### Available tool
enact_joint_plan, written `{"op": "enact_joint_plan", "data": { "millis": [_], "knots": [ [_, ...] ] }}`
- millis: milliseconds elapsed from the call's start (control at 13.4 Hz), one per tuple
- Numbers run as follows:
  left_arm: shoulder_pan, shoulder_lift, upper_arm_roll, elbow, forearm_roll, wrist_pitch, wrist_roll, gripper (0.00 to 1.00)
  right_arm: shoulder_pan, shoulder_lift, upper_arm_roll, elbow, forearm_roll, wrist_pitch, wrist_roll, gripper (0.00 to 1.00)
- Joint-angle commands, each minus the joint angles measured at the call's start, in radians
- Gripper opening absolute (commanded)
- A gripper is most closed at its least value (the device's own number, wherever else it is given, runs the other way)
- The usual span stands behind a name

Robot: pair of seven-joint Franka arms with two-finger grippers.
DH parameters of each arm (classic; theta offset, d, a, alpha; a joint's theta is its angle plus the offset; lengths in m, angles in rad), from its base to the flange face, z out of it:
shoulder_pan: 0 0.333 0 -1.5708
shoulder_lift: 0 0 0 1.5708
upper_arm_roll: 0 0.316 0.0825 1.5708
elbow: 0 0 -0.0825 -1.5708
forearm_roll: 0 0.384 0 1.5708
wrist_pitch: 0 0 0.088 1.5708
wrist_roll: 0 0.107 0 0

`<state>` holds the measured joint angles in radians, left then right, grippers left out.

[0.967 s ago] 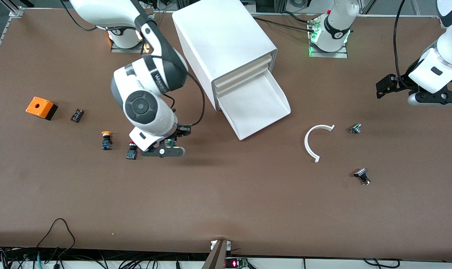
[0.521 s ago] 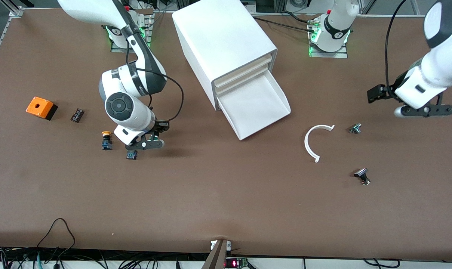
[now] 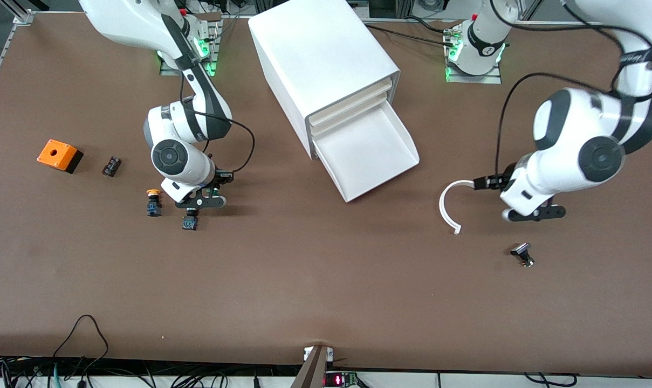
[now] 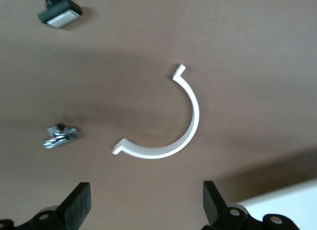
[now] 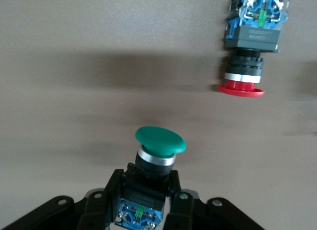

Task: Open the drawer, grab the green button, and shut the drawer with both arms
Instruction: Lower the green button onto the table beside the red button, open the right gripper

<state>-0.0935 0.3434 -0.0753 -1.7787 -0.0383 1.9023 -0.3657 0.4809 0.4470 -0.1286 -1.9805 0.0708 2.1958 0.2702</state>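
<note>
The lowest drawer [image 3: 382, 180] of the white cabinet [image 3: 320, 59] stands pulled out, its tray bare. My right gripper [image 3: 200, 203] is low over the table beside the red-capped button [image 3: 190, 221]. In the right wrist view its jaws [image 5: 146, 183] are shut on the black-and-blue body of the green-capped button [image 5: 159, 141], whose cap sticks out past the fingertips. The front view hides this button under the hand. My left gripper [image 3: 533, 214] hangs open and empty over the table beside a white curved piece [image 3: 448, 207], with its fingers [image 4: 79, 205] wide apart.
An orange-capped button [image 3: 153, 202], a small black part [image 3: 111, 166] and an orange box [image 3: 59, 155] lie toward the right arm's end. A dark grey-capped part [image 3: 521, 253] lies nearer the front camera than the left gripper. A small metal part [image 4: 59, 137] shows under the left wrist.
The right gripper carried the green button toward the right arm's end, close to the red-capped one. The left arm swung from the table's end to over the white curved piece.
</note>
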Motion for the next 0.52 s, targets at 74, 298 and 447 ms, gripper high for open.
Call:
{"op": "enact_joint_plan", "data": {
  "millis": [74,298,447],
  "knots": [
    [-0.084,0.084,-0.001,0.025,-0.006,0.099,-0.304,0.99,-0.018,-0.013,0.004,-0.003,0.009,0.016,-0.017,0.94],
    [-0.126,0.126,-0.003,0.024,-0.009,0.152,-0.399,0.99,-0.018,-0.046,-0.002,0.054,0.009,0.016,-0.016,0.98],
    [-0.191,0.15,-0.003,0.019,-0.018,0.19,-0.513,0.99,-0.018,-0.068,-0.034,0.13,0.007,-0.028,-0.026,0.98]
  ]
}}
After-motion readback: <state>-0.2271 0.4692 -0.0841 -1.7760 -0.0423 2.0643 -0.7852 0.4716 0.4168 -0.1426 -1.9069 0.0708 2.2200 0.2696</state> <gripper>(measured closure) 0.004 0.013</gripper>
